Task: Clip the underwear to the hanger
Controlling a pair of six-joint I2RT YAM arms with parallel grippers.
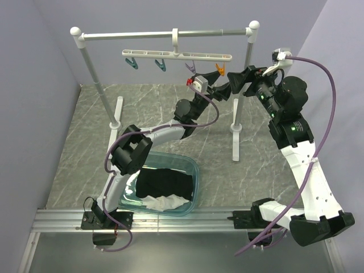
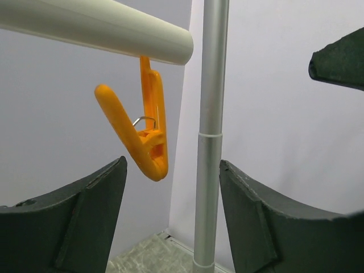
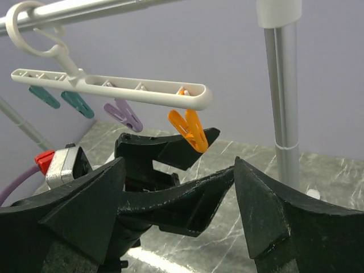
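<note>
The black underwear (image 1: 165,181) lies in a teal basin, far from both grippers. The white hanger (image 1: 176,55) hangs by its hook from the rack's top bar and carries two teal pegs, a purple peg (image 1: 190,67) and an orange peg (image 1: 219,69). My left gripper (image 1: 220,88) is open and empty just below the orange peg. In the left wrist view the orange peg (image 2: 145,136) hangs from the hanger bar (image 2: 96,28), its tip level with my open fingertips (image 2: 172,162). My right gripper (image 1: 239,77) is open and empty close beside the left one. In the right wrist view (image 3: 177,165) it faces the orange peg (image 3: 190,129).
The teal basin (image 1: 196,170) stands near the front and also holds a white cloth (image 1: 165,202). The rack's right post (image 1: 236,108) stands right behind both grippers and shows in the left wrist view (image 2: 210,136) and the right wrist view (image 3: 284,85). The rack's left post (image 1: 99,85) stands far left.
</note>
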